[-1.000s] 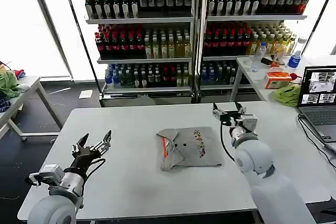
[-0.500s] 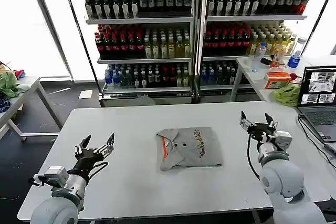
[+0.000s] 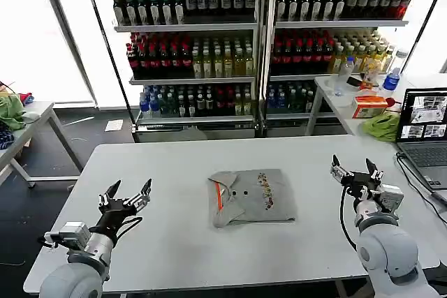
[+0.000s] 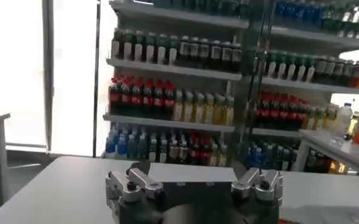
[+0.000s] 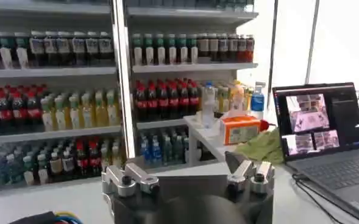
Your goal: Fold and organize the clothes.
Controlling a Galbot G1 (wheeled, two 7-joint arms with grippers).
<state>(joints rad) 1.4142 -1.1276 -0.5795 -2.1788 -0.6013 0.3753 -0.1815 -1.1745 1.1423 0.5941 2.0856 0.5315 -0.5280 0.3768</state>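
A light grey shirt (image 3: 251, 196) lies folded into a compact rectangle at the middle of the white table (image 3: 181, 242), its orange strip, small buttons and multicoloured print facing up. My left gripper (image 3: 128, 192) hovers open over the table's left part, well clear of the shirt. To the shirt's right my right gripper (image 3: 355, 170) is raised and open, holding nothing. In the left wrist view the left gripper (image 4: 192, 173) points over bare table toward the shelves. The right gripper (image 5: 184, 170) in its wrist view is likewise spread open.
Shelves of bottled drinks (image 3: 258, 40) stand behind the table. A side table at right holds a laptop (image 3: 423, 134), a green cloth heap (image 3: 383, 125) and an orange box (image 3: 368, 105). Another small table (image 3: 21, 127) with green cloth is at far left.
My right gripper has swung away from the shirt's upper right corner toward the table's right side. The left gripper has shifted slightly. The shirt has not moved.
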